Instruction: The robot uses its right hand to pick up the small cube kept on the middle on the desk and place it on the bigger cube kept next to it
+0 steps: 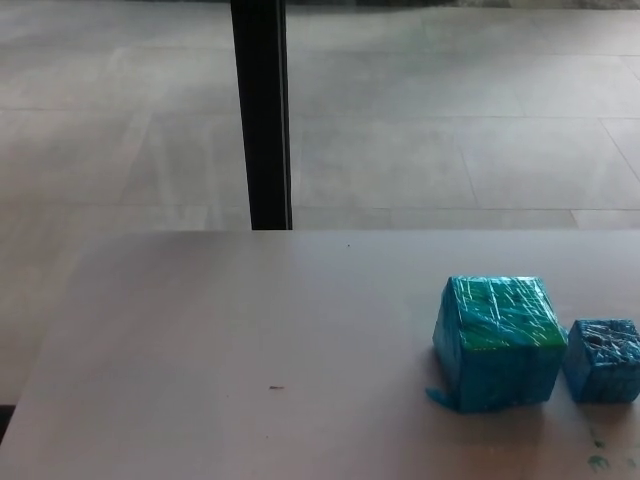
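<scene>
A big cube [497,342] wrapped in shiny teal-blue film, greenish on top, stands on the pale desk [250,340] at the right. Just to its right sits a small blue wrapped cube [603,360], close to the big one and near the picture's right edge. Both rest flat on the desk top. Neither of my hands shows in the head view, and no arm is visible.
A black upright post [262,115] rises behind the desk's far edge, left of centre. Beyond it lies a grey tiled floor [450,110]. A few green specks [600,460] mark the desk at the lower right, and a tiny dark speck [276,388] lies near the middle.
</scene>
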`<state>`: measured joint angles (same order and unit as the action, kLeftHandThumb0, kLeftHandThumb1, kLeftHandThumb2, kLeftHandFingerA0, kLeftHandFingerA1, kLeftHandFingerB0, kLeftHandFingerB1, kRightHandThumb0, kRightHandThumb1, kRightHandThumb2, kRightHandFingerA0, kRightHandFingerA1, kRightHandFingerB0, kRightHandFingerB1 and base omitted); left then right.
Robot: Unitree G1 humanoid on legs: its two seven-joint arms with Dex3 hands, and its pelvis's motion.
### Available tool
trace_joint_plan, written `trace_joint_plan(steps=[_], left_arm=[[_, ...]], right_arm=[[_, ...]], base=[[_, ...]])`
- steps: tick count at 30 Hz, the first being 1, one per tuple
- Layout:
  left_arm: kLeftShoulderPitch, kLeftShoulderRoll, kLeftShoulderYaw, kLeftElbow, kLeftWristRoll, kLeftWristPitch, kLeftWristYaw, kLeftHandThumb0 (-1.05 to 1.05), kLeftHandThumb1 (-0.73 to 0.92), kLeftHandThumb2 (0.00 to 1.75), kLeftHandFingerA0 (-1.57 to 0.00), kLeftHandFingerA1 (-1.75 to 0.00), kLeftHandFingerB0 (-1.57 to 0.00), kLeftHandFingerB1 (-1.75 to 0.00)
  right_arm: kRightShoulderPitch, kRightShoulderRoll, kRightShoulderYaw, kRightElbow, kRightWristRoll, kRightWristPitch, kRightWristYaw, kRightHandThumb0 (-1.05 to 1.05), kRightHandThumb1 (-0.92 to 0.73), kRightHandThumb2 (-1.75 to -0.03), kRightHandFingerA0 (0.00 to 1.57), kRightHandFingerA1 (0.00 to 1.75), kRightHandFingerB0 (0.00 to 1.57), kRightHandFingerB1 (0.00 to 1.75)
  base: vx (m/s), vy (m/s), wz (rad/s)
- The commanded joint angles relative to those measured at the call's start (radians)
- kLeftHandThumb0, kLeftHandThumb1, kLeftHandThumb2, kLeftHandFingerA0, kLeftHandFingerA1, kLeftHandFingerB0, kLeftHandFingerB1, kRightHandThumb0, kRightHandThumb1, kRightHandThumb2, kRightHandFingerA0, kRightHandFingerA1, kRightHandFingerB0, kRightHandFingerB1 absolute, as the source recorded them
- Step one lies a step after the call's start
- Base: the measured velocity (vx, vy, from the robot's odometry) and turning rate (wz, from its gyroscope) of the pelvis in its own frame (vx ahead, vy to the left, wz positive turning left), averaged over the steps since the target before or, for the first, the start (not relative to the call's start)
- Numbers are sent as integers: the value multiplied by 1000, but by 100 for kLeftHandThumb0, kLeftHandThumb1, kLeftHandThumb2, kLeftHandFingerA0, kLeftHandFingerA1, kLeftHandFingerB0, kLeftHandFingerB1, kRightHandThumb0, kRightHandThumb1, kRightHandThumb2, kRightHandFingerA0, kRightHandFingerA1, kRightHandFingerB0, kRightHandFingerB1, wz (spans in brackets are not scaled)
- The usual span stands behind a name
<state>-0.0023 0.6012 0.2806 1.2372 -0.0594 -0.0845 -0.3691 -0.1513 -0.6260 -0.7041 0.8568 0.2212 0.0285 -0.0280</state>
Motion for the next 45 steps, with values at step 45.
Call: trace_joint_plan(steps=[45], left_arm=[[-1,30,-17,8,-11,-35,-12,-70,57,102,-46,-66,-50,-59]], right_arm=[[-277,11,718,-576,-219,130,289,-61,-50,-81,24,53,19,42]], base=[[0,0,0]])
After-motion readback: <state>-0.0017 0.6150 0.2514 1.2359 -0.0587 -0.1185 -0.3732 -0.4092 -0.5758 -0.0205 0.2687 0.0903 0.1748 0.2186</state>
